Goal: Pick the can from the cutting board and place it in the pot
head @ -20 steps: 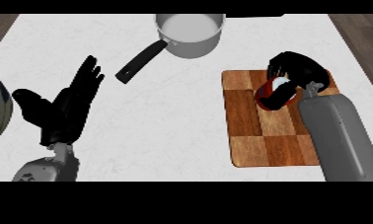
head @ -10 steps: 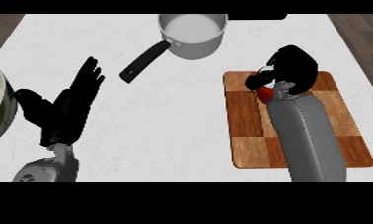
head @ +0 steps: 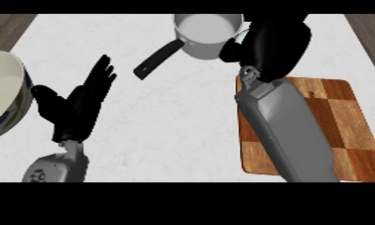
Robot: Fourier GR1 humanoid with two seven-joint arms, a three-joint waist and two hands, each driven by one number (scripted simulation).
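Since the earlier frame, your right hand has left the cutting board and travelled toward the counter's far edge, stopping just beside the pot. Its fingers face away from view, so you cannot tell whether they are clenched or released. The can is barely visible between the right thumb and palm; judged from the move, it is probably held inside that hand. Your left hand rests open near the counter's near left corner. The pot's interior appears empty. A bowl shows at the left edge, contents unclear. Risk: release before centring over the opening, and the can could strike the rim or handle.
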